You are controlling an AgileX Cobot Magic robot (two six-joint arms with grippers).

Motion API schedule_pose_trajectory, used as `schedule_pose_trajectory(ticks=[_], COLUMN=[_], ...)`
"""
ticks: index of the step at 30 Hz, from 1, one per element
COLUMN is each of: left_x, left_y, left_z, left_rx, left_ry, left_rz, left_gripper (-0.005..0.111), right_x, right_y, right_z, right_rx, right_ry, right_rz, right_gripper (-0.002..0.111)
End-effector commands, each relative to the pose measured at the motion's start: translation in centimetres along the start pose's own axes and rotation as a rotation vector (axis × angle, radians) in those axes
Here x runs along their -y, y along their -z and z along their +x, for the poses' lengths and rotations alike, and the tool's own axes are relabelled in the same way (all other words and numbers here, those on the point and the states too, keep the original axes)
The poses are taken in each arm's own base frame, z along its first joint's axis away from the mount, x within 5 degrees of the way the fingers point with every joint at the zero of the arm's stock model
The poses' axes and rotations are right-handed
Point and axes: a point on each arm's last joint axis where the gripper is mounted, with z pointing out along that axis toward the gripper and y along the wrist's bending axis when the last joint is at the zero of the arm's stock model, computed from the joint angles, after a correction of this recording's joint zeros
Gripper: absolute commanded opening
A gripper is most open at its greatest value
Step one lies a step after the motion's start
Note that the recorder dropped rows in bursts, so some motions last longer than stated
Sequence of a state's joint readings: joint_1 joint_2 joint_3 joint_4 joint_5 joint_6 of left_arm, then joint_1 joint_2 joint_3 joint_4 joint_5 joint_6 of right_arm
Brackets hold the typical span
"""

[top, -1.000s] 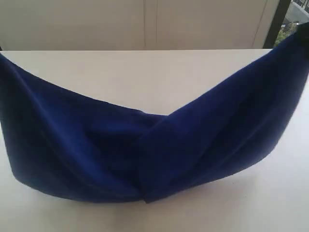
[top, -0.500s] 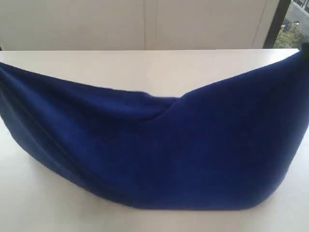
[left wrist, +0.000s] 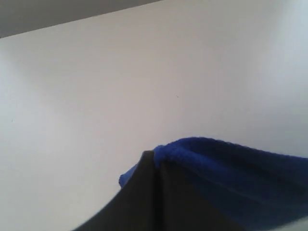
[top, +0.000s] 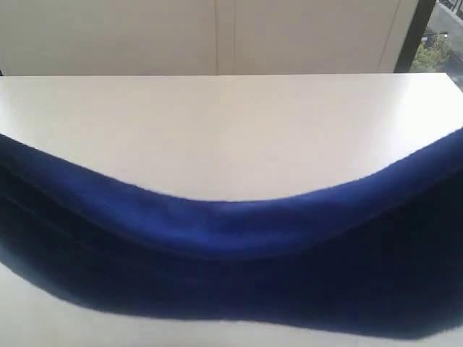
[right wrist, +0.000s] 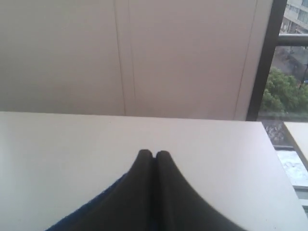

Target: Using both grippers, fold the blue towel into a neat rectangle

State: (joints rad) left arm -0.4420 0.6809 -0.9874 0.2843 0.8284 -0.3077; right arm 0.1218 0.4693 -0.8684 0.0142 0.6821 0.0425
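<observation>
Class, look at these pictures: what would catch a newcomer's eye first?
The blue towel strikes first, sagging as a wide band across the lower exterior view, above the white table. In its wrist view the left gripper pinches a towel edge; the right gripper is shut too, blue cloth beside it.

The towel (top: 231, 238) stretches from left to right across the table's (top: 231, 123) near side.

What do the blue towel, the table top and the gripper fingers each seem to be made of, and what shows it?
Blue towel: soft napped cloth, perhaps microfibre or terry; fuzzy matte edge, sagging drape.
Table top: smooth white board, possibly laminate; even surface with a faint sheen.
Gripper fingers: matte black, maybe plastic or rubber; dull and unmarked, too blurred to settle.
</observation>
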Motion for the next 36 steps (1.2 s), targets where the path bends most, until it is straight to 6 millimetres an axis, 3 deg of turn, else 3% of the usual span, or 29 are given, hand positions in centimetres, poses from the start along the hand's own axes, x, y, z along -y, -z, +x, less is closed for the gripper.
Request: schedule_pose_trajectory(ticks=[1,5,10,15,19,24,28,32,36], left_x=[0.6,1.3,-0.1,-1.3,-1.6,-2.6,-3.3,-3.6,-4.1], left_y=[-4.4,-10.0,-18.7,-25.6,-29.6,-32.1,-32.6,-31.0,-27.2], left_z=[-1.6,-2.4,-2.1,-0.5,0.7,1.6,2.0,1.0,-0.7], left_rx=[-0.077,-0.180,-0.267,-0.281,-0.237,-0.181,-0.188,-0.204,-0.200], left_ry=[-0.040,-0.100,-0.072,-0.085,-0.113,-0.086,-0.075,-0.109,-0.099], left_rz=[-0.029,-0.068,-0.162,-0.134,-0.083,-0.061,-0.068,-0.098,-0.154], left_gripper=[0.000,0.000,0.000,0.000,0.000,0.000,0.000,0.000,0.000], right_x=[0.3,0.9,1.8,3.4,4.6,5.2,5.2,5.2,5.0], right_y=[-6.4,-14.5,-23.8,-29.2,-31.5,-33.1,-33.7,-32.7,-30.0], right_z=[0.3,2.8,8.3,12.7,15.0,16.1,16.1,14.7,12.0], right_rx=[-0.125,-0.305,-0.451,-0.486,-0.489,-0.482,-0.470,-0.468,-0.479], right_ry=[0.016,0.089,0.191,0.164,0.143,0.144,0.144,0.148,0.155], right_rz=[0.025,0.071,0.070,0.066,0.071,0.068,0.066,0.079,0.107], right_gripper=[0.000,0.000,0.000,0.000,0.000,0.000,0.000,0.000,0.000])
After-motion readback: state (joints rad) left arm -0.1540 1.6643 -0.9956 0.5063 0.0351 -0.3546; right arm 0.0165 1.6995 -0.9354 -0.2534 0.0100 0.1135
